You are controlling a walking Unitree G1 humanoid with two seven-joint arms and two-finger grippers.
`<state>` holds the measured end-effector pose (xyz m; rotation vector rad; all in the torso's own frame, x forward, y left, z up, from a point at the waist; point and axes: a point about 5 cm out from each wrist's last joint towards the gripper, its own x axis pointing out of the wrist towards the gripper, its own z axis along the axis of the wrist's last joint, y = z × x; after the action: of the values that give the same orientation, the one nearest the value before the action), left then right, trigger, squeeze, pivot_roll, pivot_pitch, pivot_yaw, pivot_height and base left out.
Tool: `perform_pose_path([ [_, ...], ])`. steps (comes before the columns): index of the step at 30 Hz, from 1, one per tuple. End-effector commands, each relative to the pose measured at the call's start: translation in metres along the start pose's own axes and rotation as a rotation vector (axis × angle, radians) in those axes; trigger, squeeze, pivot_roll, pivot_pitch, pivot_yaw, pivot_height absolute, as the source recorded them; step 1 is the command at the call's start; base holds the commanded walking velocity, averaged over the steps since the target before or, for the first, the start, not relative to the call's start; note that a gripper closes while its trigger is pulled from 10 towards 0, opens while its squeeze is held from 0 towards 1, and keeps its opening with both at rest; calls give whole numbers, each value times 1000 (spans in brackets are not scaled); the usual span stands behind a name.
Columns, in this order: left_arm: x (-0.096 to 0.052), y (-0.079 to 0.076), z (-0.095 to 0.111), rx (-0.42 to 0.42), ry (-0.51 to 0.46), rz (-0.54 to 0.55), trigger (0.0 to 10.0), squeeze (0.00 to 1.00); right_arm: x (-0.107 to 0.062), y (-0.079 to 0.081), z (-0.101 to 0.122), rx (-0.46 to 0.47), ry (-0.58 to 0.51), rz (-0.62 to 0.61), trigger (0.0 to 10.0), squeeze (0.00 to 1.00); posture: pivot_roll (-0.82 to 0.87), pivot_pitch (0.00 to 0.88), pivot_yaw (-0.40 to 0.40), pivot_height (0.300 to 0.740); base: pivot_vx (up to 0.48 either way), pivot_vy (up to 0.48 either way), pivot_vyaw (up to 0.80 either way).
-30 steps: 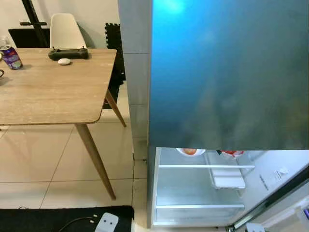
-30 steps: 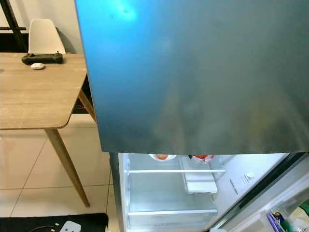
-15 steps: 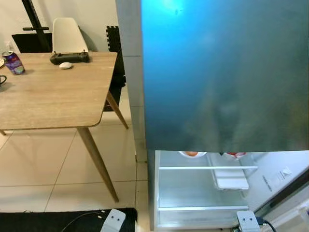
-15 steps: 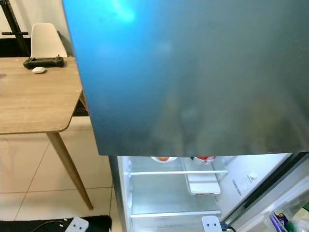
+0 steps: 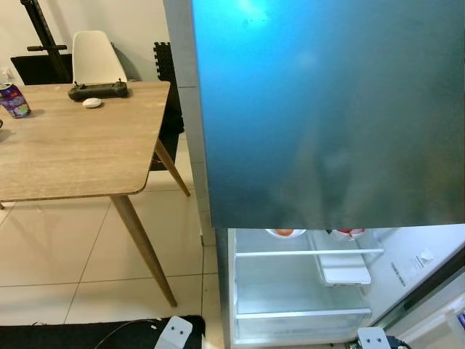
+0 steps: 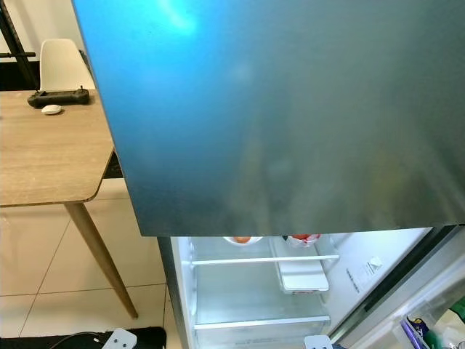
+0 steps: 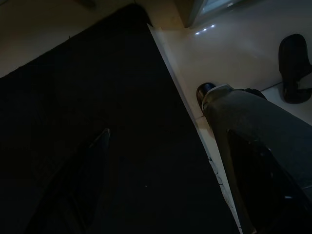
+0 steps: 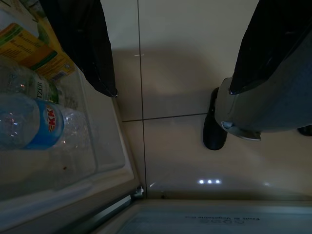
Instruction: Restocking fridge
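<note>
I'm looking down past the closed upper door of the fridge (image 5: pixel 327 109), its blue-grey face taking up most of my head views. Below it the lower compartment stands open and lit: a glass shelf (image 5: pixel 309 252) runs across, with a bowl holding something orange (image 5: pixel 285 232) and a red item (image 5: pixel 349 233) at the back above it, and a white tray (image 5: pixel 346 270) hanging under the shelf. To my left stands the wooden tabletop (image 5: pixel 73 145), carrying a drink can (image 5: pixel 13 99), a dark controller (image 5: pixel 98 90) and a small white object (image 5: pixel 91 102).

My left pincer (image 7: pixel 165 185) hangs over a black mat (image 7: pixel 97 122), fingers spread apart and empty. My right pincer (image 8: pixel 175 63) hangs open too, beside the open door's rack, where a clear water bottle (image 8: pixel 34 124) lies.
</note>
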<state>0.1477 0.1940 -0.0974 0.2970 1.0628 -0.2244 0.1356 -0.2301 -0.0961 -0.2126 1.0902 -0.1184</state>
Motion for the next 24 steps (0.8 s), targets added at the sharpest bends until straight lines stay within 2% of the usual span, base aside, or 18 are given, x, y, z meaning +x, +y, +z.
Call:
perform_pose_path([
  [1, 0, -5, -4, 7, 20, -17, 10000, 0, 0, 0, -2, -10, 2, -4, 10000, 0, -28, 0, -8, 740, 0, 0, 0],
  [24, 0, -4, -6, 11, 25, -20, 10000, 0, -1, -3, -3, -31, 2, 1, 10000, 0, -29, 0, -14, 740, 0, 0, 0],
])
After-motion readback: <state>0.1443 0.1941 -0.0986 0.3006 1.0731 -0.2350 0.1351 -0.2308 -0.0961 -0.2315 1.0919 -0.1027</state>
